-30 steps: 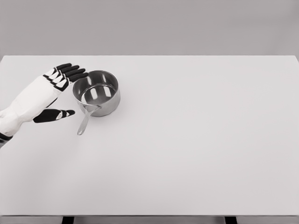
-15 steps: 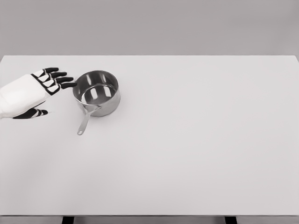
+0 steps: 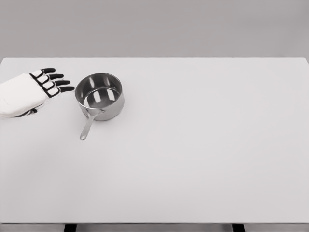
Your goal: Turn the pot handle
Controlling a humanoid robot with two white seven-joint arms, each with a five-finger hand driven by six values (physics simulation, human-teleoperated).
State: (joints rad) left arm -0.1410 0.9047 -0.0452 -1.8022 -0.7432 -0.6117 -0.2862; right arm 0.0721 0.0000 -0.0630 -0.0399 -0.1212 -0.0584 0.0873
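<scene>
Head view gives me the whole white table, and my work sits in its far-left part. The steel pot stands upright, open mouth up, with nothing inside that I can see. Its handle runs out from the near wall toward about 7 o'clock and ends on bare tabletop, free on both sides.

My left hand comes in from the left edge, at 9 o'clock from the pot. It grips nothing: the dark-tipped fingers are spread and stretched toward the pot's wall, just beside it, with a thin gap between them and the steel. The hand sits level with the pot body, well apart from the handle, so I judge it is not yet placed to work on the handle.

I cannot see the right arm at all.

Turning the handle calls for a sideways push on it, or a twist of the body; a push at the rim risks sliding the pot instead of spinning it.
</scene>
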